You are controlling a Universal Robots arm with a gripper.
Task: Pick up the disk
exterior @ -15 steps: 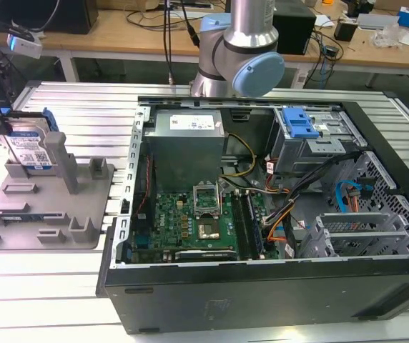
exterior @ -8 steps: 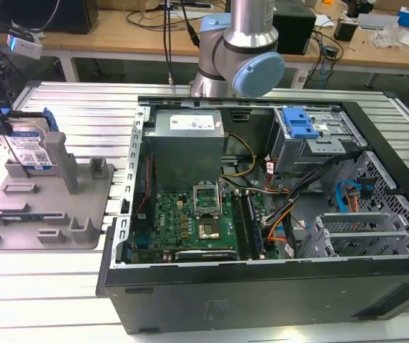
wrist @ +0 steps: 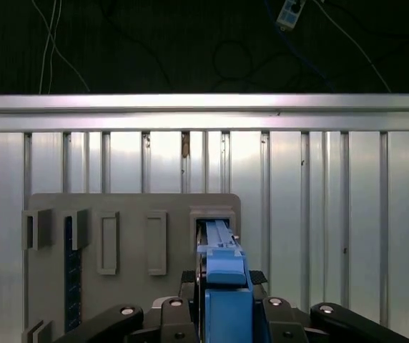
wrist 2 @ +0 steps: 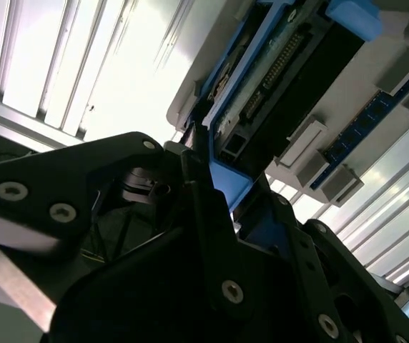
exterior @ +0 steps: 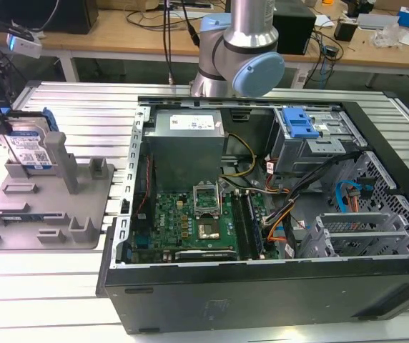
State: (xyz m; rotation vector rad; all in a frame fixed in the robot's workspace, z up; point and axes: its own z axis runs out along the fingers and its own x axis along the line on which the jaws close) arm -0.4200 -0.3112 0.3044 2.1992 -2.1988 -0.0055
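Flat silver-metal disk (exterior: pixel 27 146) with white-and-blue label and blue plastic side rails is seen standing upright on edge in slot of grey plastic slotted holder (exterior: pixel 47 204) — at holder's far corner, on ribbed aluminium table (exterior: pixel 61 279). Black gripper (wrist: pixel 222 304) is pressed onto disk's blue rail from both sides above holder. Open black computer case (exterior: pixel 276 214) is set just beside holder, at exterior view's right.

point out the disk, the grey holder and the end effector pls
disk (exterior: pixel 31 150), exterior view, on its printed label.
grey holder (exterior: pixel 83 207), exterior view, on a bare part of its base.
end effector (wrist: pixel 222 304), first wrist view, midway between its fingertips.
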